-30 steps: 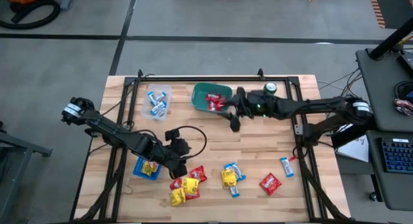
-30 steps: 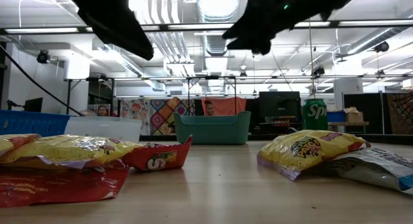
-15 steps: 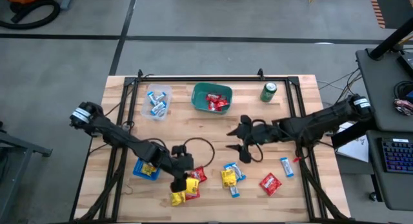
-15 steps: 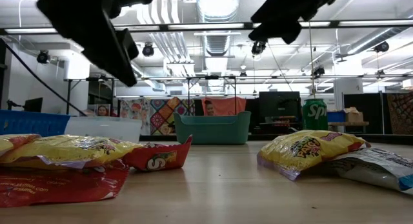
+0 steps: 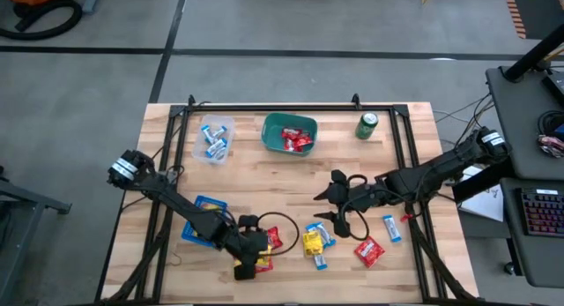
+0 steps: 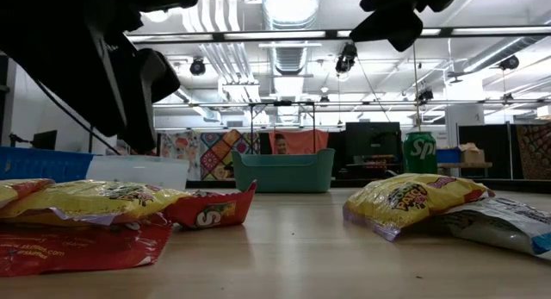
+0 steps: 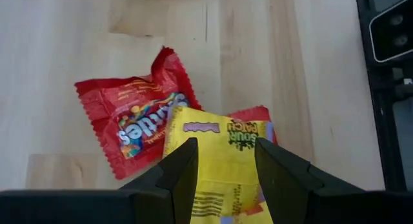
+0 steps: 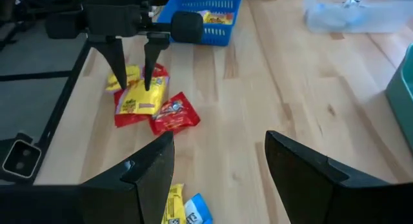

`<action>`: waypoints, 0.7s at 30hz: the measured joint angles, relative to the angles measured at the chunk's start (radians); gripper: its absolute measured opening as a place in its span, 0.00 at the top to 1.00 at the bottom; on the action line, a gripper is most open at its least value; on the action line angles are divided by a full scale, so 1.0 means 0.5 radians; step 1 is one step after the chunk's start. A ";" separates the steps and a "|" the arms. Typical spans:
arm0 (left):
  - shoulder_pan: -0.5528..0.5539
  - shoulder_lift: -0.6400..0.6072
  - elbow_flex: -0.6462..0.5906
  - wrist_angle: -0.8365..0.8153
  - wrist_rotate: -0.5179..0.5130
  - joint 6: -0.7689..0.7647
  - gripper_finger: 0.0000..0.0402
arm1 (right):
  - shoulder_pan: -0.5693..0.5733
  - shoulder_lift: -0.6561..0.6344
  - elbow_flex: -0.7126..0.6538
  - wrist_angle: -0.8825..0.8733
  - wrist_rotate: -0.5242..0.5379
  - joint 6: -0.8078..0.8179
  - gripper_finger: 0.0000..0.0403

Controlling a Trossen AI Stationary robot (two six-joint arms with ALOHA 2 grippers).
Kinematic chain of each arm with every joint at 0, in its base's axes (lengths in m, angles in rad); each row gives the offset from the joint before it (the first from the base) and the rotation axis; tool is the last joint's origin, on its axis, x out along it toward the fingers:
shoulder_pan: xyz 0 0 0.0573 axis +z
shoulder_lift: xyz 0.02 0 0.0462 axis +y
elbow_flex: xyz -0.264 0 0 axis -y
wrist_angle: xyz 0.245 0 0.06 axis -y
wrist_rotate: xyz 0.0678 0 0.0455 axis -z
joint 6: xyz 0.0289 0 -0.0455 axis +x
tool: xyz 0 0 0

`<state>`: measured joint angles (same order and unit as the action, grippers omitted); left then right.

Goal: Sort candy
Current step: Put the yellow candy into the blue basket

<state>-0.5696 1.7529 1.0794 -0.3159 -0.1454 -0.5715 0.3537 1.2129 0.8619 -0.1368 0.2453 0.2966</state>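
Observation:
My left gripper (image 5: 253, 253) is open near the table's front left and points steeply down over a small pile of candy. In its wrist view the fingers stand on either side of a yellow packet (image 7: 219, 137), which lies partly on a red packet (image 7: 132, 121). The low view shows the gripper (image 6: 129, 92) still above the pile. Mid-table, my right gripper (image 5: 327, 206) is open and holds nothing. More candy lies near it: a yellow packet (image 5: 311, 243), a red packet (image 5: 368, 250) and blue-and-white wrappers (image 5: 391, 227).
At the far side stand a clear tub (image 5: 214, 137) of blue-and-white sweets, a green bin (image 5: 274, 127) of red packets and a green can (image 5: 367, 125). A blue basket (image 5: 191, 231) with yellow packets sits beside my left arm. A metal frame borders the table.
My left gripper has moved toward the near edge and down over the yellow and red pile, tipping more steeply downward. My right gripper has swung from beside the green bin toward the near edge to mid-table. Both have stayed open.

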 joint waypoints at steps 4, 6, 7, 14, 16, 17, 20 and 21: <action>0.001 0.033 0.013 -0.040 -0.007 -0.039 0.66 | 0.027 0.000 0.000 -0.003 0.068 0.000 0.43; 0.002 0.038 0.013 -0.052 -0.031 -0.051 0.66 | 0.031 0.000 0.000 -0.014 0.088 0.000 0.43; 0.001 0.039 0.013 -0.065 -0.052 -0.052 0.66 | 0.031 0.000 0.000 -0.017 0.088 0.000 0.43; 0.001 0.046 0.013 -0.085 -0.061 -0.071 0.66 | 0.031 0.000 0.000 -0.025 0.091 0.000 0.43; 0.001 0.046 0.012 -0.086 -0.061 -0.082 0.66 | 0.031 0.000 0.000 -0.028 0.091 0.000 0.43; 0.001 0.046 0.012 -0.084 -0.062 -0.089 0.66 | 0.031 0.000 -0.001 -0.030 0.091 0.000 0.43; 0.000 0.046 0.012 -0.086 -0.060 -0.118 0.66 | 0.031 0.000 0.000 -0.031 0.091 0.000 0.43; -0.002 0.046 0.012 -0.085 -0.060 -0.122 0.66 | 0.031 0.000 -0.001 -0.031 0.091 0.000 0.43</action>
<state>-0.5705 1.7760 1.0855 -0.3584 -0.1753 -0.6327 0.3691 1.2129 0.8616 -0.1520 0.2909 0.2966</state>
